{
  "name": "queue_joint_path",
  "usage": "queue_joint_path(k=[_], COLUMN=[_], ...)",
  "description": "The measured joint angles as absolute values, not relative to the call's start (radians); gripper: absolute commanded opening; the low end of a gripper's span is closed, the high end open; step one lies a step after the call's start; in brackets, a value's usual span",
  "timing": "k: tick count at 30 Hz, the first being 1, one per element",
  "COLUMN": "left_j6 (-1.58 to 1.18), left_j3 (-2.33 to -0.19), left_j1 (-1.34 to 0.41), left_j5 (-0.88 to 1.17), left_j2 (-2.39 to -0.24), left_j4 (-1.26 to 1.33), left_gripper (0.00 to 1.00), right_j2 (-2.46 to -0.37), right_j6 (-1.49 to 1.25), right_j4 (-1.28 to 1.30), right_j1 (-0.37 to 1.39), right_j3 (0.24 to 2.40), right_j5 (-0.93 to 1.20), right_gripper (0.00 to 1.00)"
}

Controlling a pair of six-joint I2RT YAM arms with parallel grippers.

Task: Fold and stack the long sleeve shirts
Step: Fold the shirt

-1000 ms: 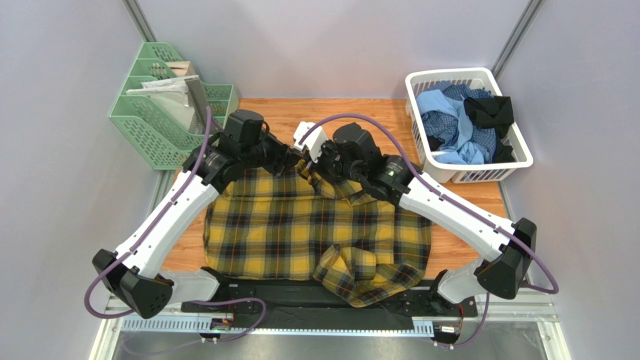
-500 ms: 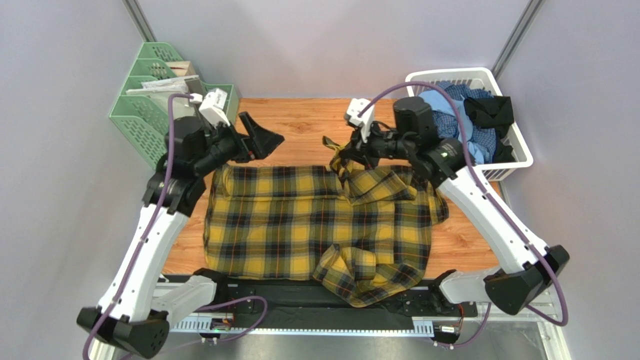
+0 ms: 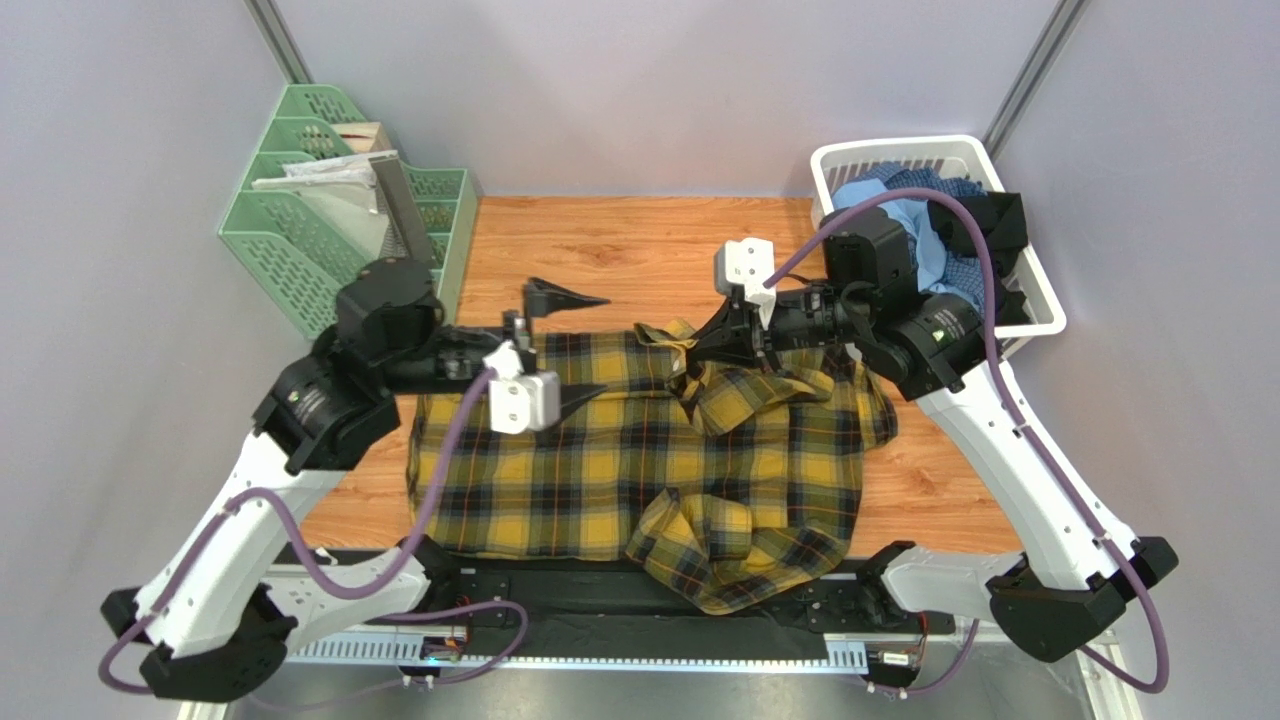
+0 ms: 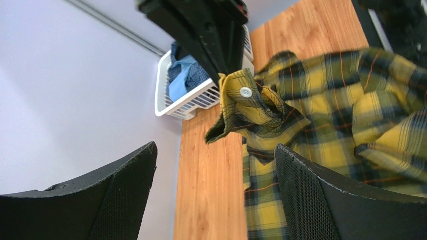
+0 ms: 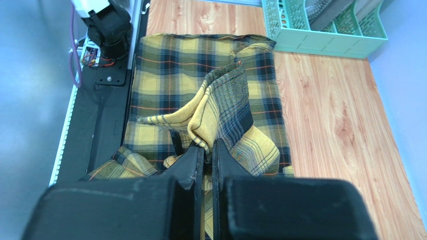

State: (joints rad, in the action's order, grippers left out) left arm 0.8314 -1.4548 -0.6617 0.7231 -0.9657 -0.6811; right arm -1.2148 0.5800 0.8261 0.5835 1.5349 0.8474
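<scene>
The plaid shirt (image 3: 571, 465) is lying spread on the tabletop (image 3: 646, 240), bunching near the arm bases. Over its far edge the left hand (image 3: 586, 345) is hovering, fingers apart and holding nothing, while the right hand (image 5: 205, 150) is clamping a raised fold. Other shirts (image 3: 902, 248) are filling the far-right basket (image 3: 824, 180).

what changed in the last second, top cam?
Left gripper let go of the plaid shirt, opened and lifted clear. Right gripper stayed shut on a fold and drew it up and right. Rest of shirt, laundry basket and green organizer unchanged.
</scene>
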Motion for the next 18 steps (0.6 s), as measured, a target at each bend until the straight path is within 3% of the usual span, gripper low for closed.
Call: queue_joint_path(k=[6,11,13,14,16,17,18], left_j6=[1.017,1.064,1.069,1.069,1.069,1.073,1.069], left_j3=[-1.467,-1.469,-1.472,-1.474,-1.479,-1.48,-1.48], left_j1=[-0.847,-0.918,-0.957,-0.98,-1.031,-1.059,-1.075], left_j5=[0.555,0.472,0.447,0.433,0.414,0.4,0.392], left_j2=[-1.073,-1.127,-1.136,-1.14,-1.151,-1.156,-1.161], left_j4=[-0.742,-0.747,-0.752,-0.754,-0.761,-0.767,-0.772], left_gripper=[0.88,0.76,0.61,0.46,0.28,0.09,0.01], right_j2=[-1.216,-1.198,-1.181,-1.171,-1.153,-1.143,-1.134], right_j6=[0.64,0.681,0.69,0.693,0.698,0.7,0.701], right_j4=[0.891,0.929,0.939,0.943,0.946,0.946,0.946], right_j1=[0.634,0.678,0.688,0.692,0.697,0.702,0.705], right_j3=[1.544,1.544,1.544,1.544,1.543,1.541,1.537], right_j5=[0.847,0.838,0.835,0.834,0.83,0.826,0.822], right_gripper=[0.0,0.0,0.0,0.0,0.0,0.01,0.04])
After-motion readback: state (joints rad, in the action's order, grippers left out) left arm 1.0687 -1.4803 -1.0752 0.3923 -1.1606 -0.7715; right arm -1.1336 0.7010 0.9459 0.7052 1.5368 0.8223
